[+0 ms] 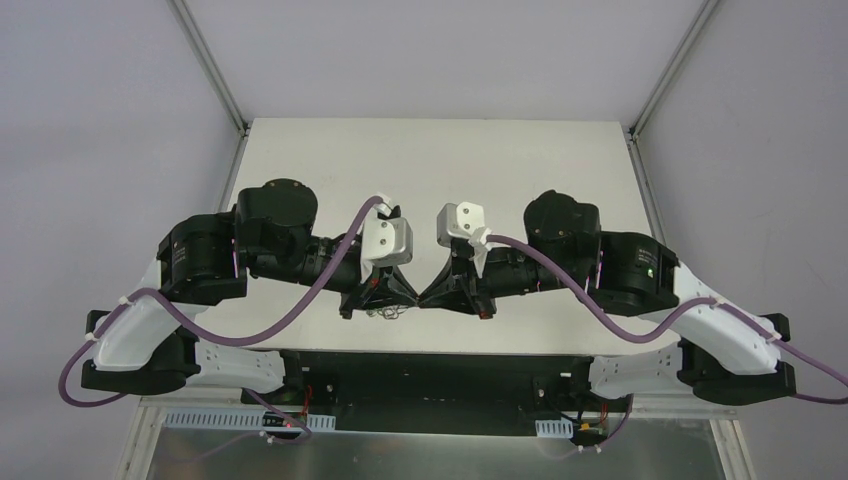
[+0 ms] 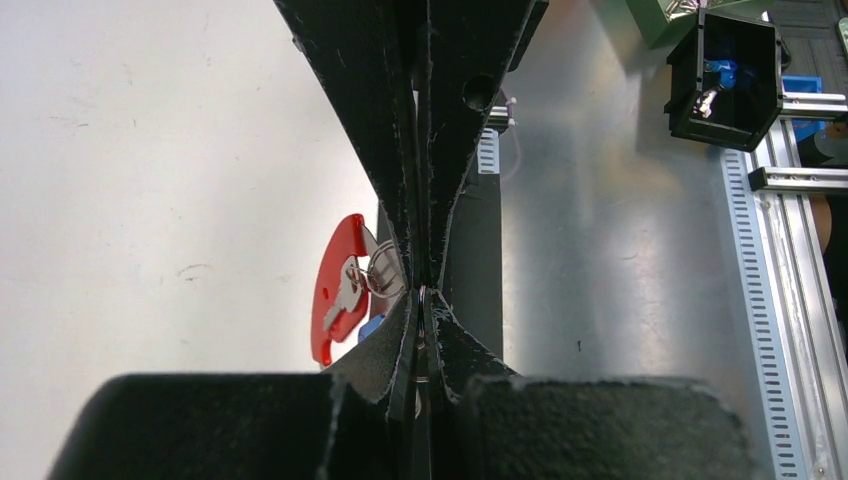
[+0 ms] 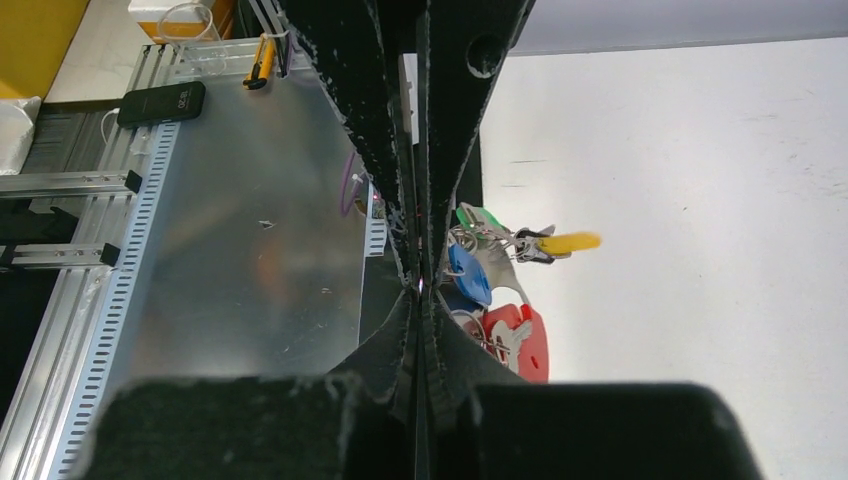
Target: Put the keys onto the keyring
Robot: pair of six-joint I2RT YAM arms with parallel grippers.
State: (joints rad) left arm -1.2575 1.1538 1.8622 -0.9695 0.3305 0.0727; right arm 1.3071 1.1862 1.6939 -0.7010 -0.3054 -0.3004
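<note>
Both grippers meet tip to tip over the table's near edge. The keyring hangs just under them. My left gripper is shut, with a thin silver ring of the keyring pinched between its pads. Beside it hang the red clip, a silver key and small rings. My right gripper is shut too, a small glint at its tips; what it pinches, if anything, is hidden. Next to it are a blue key head, a yellow key, a green tag and the red clip.
The white table stretches away behind the grippers. Below its near edge lies a metal sheet with slotted rails. A black box holding blue parts, a black phone-like device and a yellow-handled tool sit there.
</note>
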